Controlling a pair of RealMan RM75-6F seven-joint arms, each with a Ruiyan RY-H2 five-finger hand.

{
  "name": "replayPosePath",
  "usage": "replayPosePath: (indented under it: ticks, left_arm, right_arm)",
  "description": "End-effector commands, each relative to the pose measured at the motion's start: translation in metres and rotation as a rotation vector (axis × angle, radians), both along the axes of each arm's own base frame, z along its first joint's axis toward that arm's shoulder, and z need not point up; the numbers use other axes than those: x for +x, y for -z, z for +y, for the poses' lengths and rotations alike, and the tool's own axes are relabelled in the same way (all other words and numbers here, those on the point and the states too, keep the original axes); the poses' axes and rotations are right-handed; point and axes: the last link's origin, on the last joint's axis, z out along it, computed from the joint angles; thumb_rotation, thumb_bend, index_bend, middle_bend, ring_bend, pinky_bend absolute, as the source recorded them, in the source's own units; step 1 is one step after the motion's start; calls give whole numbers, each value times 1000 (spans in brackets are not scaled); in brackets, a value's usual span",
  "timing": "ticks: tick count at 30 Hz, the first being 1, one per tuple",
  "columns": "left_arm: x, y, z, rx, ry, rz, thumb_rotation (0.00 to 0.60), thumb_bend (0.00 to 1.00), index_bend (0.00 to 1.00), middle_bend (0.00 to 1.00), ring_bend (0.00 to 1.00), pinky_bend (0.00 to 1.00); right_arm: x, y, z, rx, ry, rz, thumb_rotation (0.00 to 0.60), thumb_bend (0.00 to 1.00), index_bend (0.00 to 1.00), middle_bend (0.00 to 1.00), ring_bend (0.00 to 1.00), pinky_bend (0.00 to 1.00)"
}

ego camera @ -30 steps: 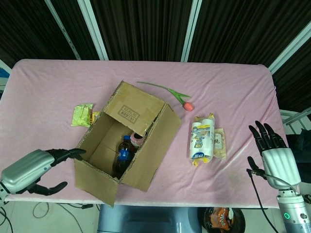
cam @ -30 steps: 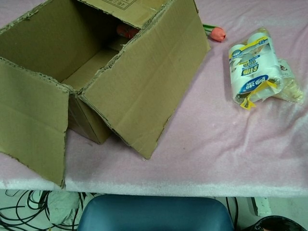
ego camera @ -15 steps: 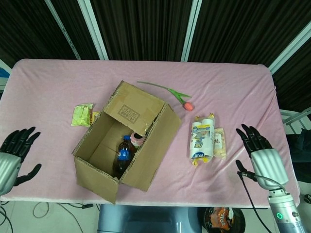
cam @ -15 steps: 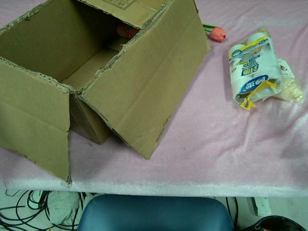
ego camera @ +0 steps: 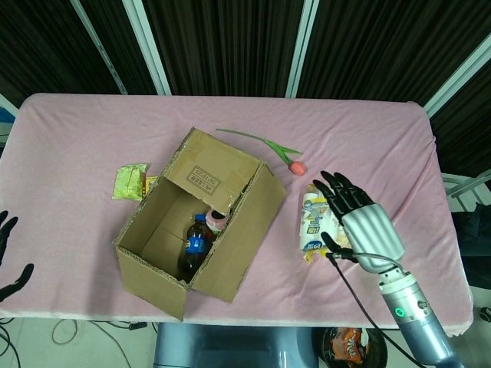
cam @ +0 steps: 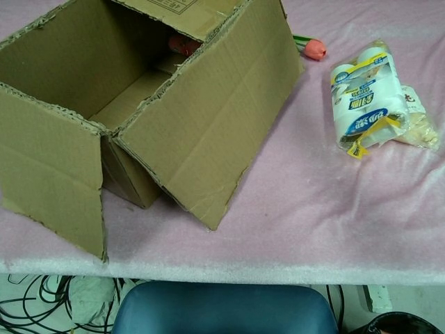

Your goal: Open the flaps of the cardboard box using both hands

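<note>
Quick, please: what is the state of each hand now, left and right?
Left hand: open, fingers apart, holding nothing, only partly visible at the frame edge.
Right hand: open, fingers spread, holding nothing, above the white packet of rolls.

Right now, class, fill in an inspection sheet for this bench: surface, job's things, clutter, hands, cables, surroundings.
Surface: pink cloth over the table.
Job's things: box, flaps open, bottle inside.
Clutter: tulip, tissue pack, yellow packet.
Hands: right hand open above the tissue pack; left hand at the frame's edge, fingers apart, holding nothing.
Cables: black cable along the right arm; wires on the floor.
Surroundings: dark curtains, blue chair.
</note>
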Motion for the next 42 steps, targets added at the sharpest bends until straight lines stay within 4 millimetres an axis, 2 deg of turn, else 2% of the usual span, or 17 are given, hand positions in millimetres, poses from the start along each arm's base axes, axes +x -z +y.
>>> replayPosePath:
  ticks: [1,4,8,12,17,22,28,35,42]
  left_arm:
    - [-1,0,1,-1,-6,-11,600,267,0,0,0,63]
    - [-3,-1,3,-4,-10,-19,600,267,0,0,0,63]
    - [-4,-2,4,-6,-19,-33,600,267,0,0,0,63]
    - [-7,-3,5,-12,-32,-45,600,267,0,0,0,63]
    - [-8,-2,6,-27,-40,-49,600,267,0,0,0,62]
    - [-10,-3,7,-35,-55,-64,600,267,0,0,0,62]
    - [-11,-3,9,-50,-69,-77,600,267,0,0,0,51]
    - [-13,-3,11,-52,-80,-93,600,267,0,0,0,51]
    - [-13,-4,12,-55,-87,-94,600,267,0,0,0,51]
  right_arm:
    - [33,16,-3,76,-54,-37,600,398,0,1,11,218]
    - [56,33,-7,138,-93,-48,600,417,34,45,52,247]
    - [83,59,-10,222,-126,-60,600,459,167,163,154,319]
    - [109,89,-11,301,-148,-49,600,493,248,209,197,342]
    - [135,121,-12,364,-162,-37,600,501,269,223,209,352]
    - [160,147,-23,381,-163,-20,600,501,270,223,209,352]
    - [171,171,-37,410,-128,-3,600,504,273,230,209,352]
    - [168,195,-43,454,-85,33,600,505,285,235,211,352]
    - [168,211,-47,483,-57,45,600,506,291,250,226,352]
